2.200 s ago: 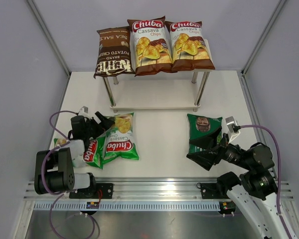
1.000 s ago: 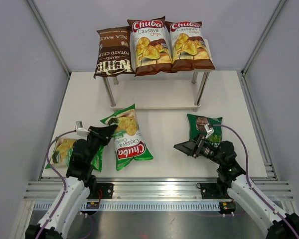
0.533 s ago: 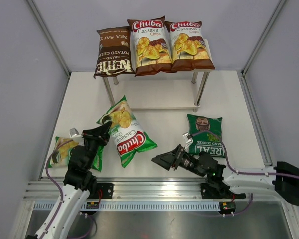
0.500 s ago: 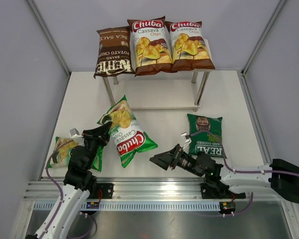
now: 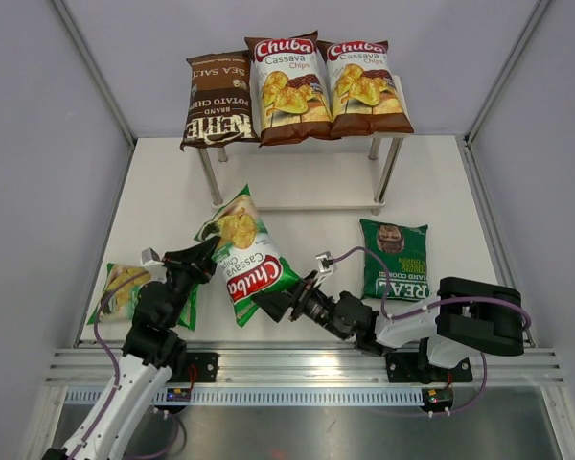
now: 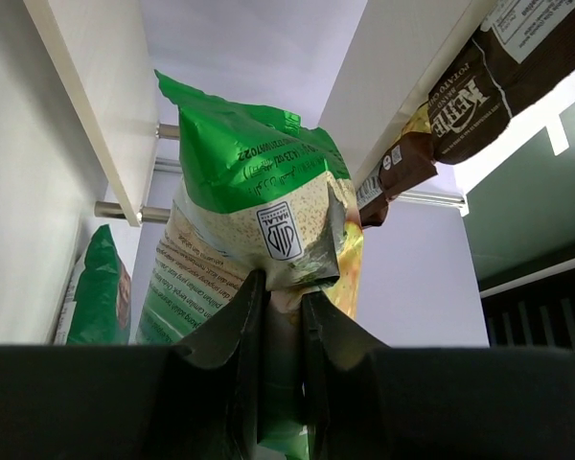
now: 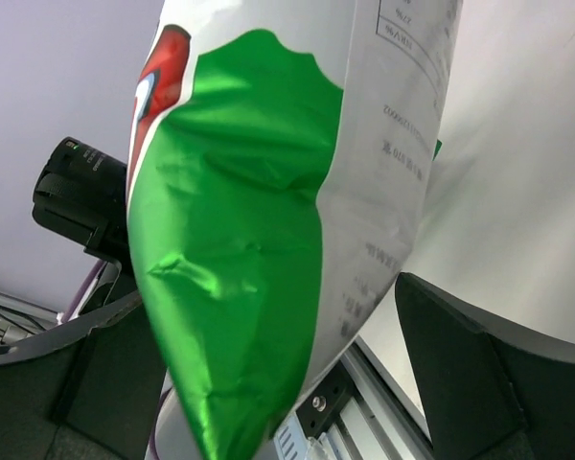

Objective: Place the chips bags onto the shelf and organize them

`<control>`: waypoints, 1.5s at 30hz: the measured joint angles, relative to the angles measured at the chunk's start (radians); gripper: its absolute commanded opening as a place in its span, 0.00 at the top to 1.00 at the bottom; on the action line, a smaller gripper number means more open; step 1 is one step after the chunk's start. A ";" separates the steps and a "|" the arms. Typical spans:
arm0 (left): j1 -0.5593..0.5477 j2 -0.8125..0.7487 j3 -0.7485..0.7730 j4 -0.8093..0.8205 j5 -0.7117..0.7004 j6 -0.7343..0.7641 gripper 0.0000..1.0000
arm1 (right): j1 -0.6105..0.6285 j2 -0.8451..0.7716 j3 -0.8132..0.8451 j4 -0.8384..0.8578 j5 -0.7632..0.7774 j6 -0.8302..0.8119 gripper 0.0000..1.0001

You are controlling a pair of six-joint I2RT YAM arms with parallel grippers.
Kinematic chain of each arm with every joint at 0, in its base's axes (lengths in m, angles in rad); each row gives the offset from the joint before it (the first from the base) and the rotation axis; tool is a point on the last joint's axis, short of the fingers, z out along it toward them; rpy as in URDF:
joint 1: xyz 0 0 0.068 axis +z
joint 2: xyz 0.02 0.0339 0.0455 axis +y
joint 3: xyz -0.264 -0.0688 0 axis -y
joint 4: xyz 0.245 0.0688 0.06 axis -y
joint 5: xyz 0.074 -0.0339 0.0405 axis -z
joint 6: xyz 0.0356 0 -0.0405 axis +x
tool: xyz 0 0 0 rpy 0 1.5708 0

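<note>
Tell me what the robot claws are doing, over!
Left claw shut on light green Chuba bag, lifted. Right claw open around its lower end. Shelf top holds three bags.

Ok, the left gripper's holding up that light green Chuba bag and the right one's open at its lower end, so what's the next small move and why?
Probably close the right gripper on the light green Chuba bag. Its jaws stand open either side of the lower end, and the left gripper pinches just one edge, so a second grip should steady it.
</note>
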 measured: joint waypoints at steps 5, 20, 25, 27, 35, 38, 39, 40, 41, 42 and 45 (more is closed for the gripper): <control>-0.001 -0.056 0.000 -0.031 0.000 -0.013 1.00 | 0.006 0.012 0.024 0.014 0.006 -0.049 0.01; -0.001 0.044 0.000 0.032 0.089 0.039 1.00 | 0.010 -0.087 0.019 0.008 0.075 -0.125 0.02; -0.001 0.045 0.000 0.072 0.107 0.080 0.93 | 0.012 -0.112 0.021 0.007 0.130 -0.117 0.07; -0.001 0.045 0.000 0.089 0.111 0.097 0.89 | 0.012 -0.125 0.031 -0.006 0.134 -0.121 0.20; 0.000 0.058 0.000 0.175 0.107 0.144 0.68 | 0.011 -0.134 0.048 -0.021 0.120 -0.210 0.62; 0.000 0.063 0.000 0.196 0.105 0.164 0.28 | 0.011 -0.146 0.047 -0.013 0.109 -0.238 0.66; 0.000 0.064 0.000 0.199 0.108 0.172 0.23 | 0.011 -0.152 0.047 -0.009 0.103 -0.244 0.67; 0.000 0.065 0.000 0.200 0.115 0.178 0.18 | 0.011 -0.158 0.046 -0.005 0.100 -0.249 0.68; -0.002 0.065 0.000 0.199 0.122 0.185 0.06 | 0.011 -0.163 0.042 -0.004 0.098 -0.253 0.69; -0.003 0.064 0.001 0.195 0.127 0.200 0.02 | 0.010 -0.169 0.035 0.001 0.097 -0.256 0.70; -0.007 0.034 0.032 0.089 0.129 0.257 0.01 | 0.008 -0.179 0.006 0.006 0.097 -0.259 0.71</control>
